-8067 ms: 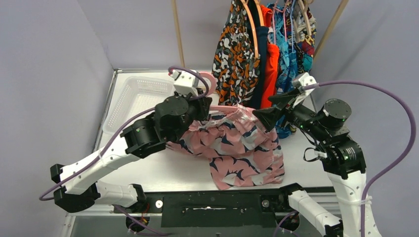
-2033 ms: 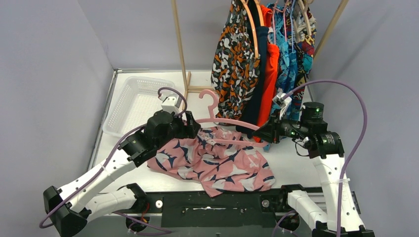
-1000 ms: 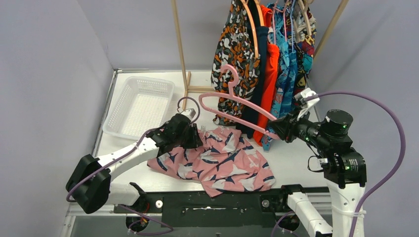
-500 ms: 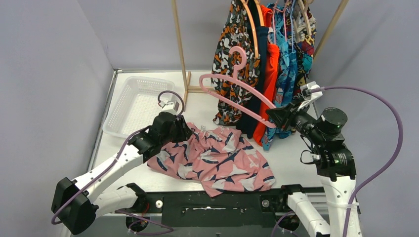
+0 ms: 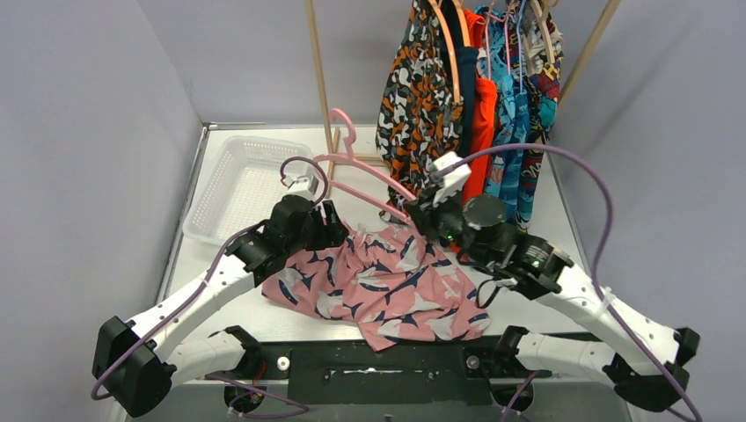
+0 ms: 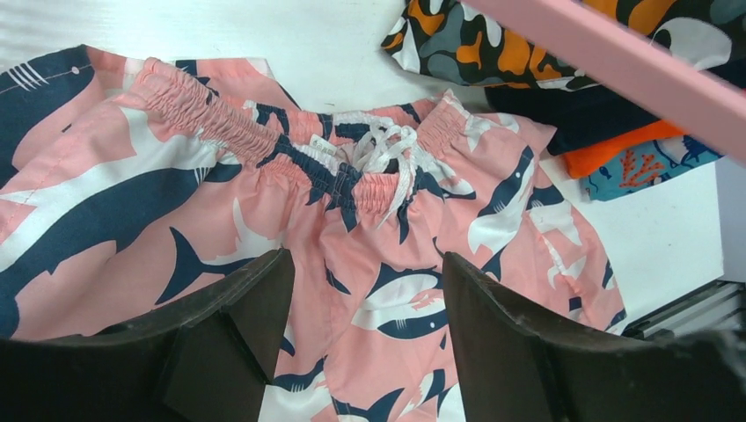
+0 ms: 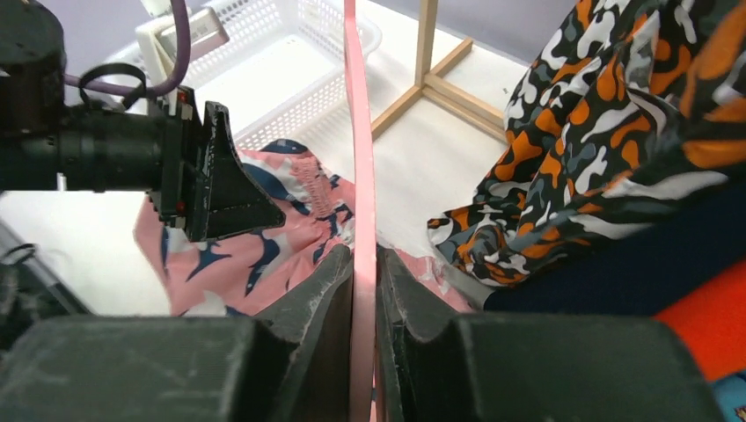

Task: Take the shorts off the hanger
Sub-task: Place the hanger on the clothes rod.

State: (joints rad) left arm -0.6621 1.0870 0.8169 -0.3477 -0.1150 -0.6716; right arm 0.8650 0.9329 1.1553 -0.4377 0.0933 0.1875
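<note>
My left gripper (image 6: 361, 343) hovers with its fingers (image 6: 237, 308) apart, holding nothing, just above the soft pink shorts printed with navy-and-white sharks (image 6: 264, 202). They lie rumpled on the white table (image 6: 334, 53), off the hanger. My right gripper (image 7: 362, 290) is clamped on the thin, bare pink plastic hanger (image 7: 359, 132). A white mesh basket (image 5: 242, 180) sits at far left. Other printed shorts (image 5: 422, 97) hang on the wooden rack (image 5: 318, 79).

White basket (image 5: 242, 189) is set far left on the table (image 5: 299, 323). Wooden rack (image 5: 318, 70) is stood at the far edge, just right of the basket, with its foot bars flat on the tabletop. Black rail (image 5: 387, 362) is fixed along the near edge. Grey walls (image 5: 88, 132) are seen left, far and right.
</note>
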